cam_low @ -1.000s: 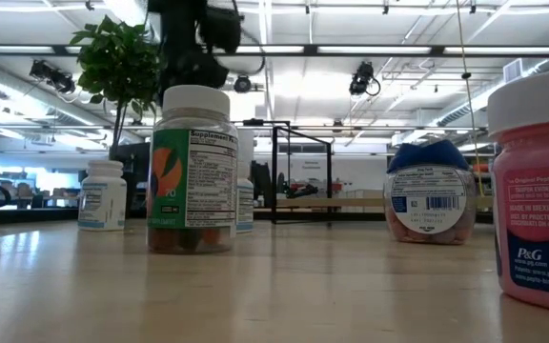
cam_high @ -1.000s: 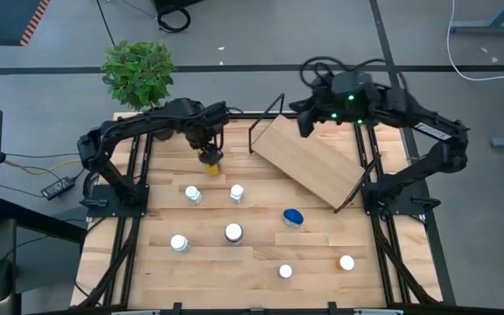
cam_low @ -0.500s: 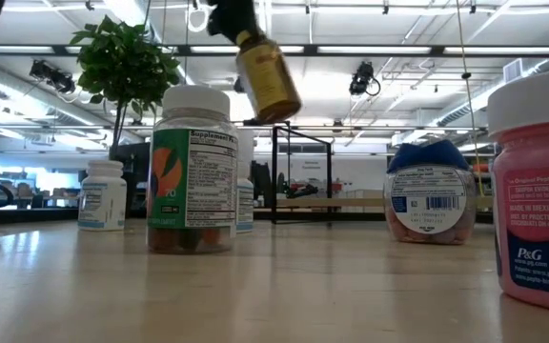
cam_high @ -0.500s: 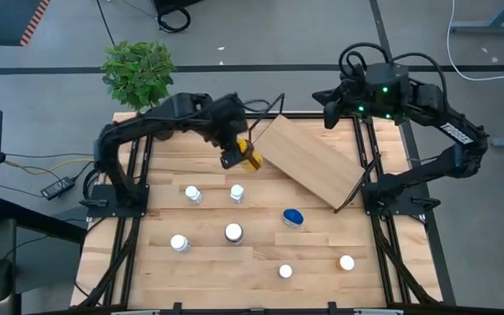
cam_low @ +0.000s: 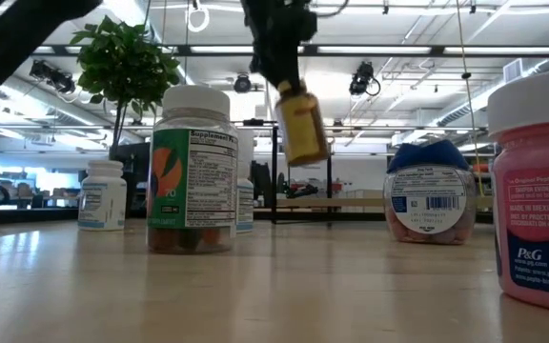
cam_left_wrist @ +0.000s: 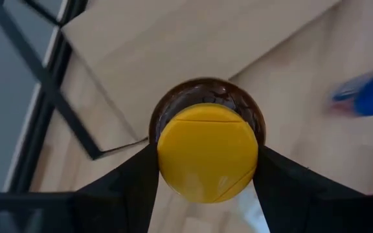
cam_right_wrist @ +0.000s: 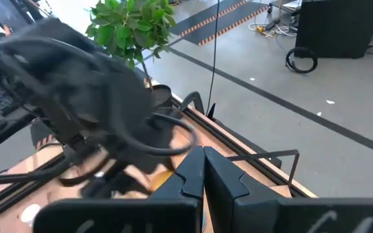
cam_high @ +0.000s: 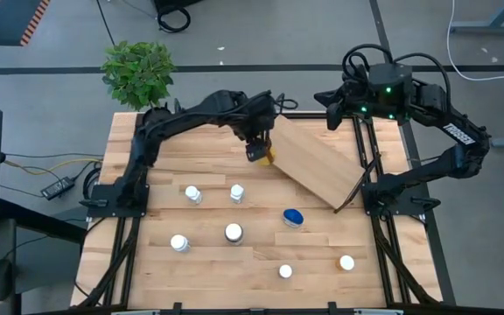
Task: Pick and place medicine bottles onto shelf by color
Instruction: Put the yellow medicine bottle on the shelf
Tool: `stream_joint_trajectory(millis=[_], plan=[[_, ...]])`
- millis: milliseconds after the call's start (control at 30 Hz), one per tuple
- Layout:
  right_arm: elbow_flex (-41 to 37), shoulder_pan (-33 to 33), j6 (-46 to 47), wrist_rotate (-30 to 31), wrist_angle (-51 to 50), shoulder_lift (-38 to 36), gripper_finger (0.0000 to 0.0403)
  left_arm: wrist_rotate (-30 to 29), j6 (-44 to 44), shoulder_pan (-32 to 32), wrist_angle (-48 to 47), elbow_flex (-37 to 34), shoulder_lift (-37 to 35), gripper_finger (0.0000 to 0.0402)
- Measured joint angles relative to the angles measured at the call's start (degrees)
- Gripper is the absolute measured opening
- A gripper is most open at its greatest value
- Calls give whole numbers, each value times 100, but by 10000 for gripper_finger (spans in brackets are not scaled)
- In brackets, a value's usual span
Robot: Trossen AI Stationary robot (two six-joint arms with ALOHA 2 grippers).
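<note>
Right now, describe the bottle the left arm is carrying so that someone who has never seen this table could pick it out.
Find the tilted light-wood shelf at the far side of the table. At its left edge, the left gripper holds an amber bottle in the air. It is the only bottle off the tabletop and the only one with a yellow cap; the others have white or blue caps.

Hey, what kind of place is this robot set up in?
Probably a robotics lab or open workshop: a grey concrete floor with marked lines around the table, ceiling strip lights over a wide room, loose cables on the floor.
</note>
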Motion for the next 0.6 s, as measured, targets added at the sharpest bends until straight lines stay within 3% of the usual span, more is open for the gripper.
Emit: stream_joint_trajectory(millis=[167, 600], plan=[[0, 0, -232, -35, -26, 0, 12, -279, 221, 134, 41, -13, 290, 230], [0, 0, -339, -112, -235, 2, 12, -265, 926, 170, 836, -8, 373, 231]])
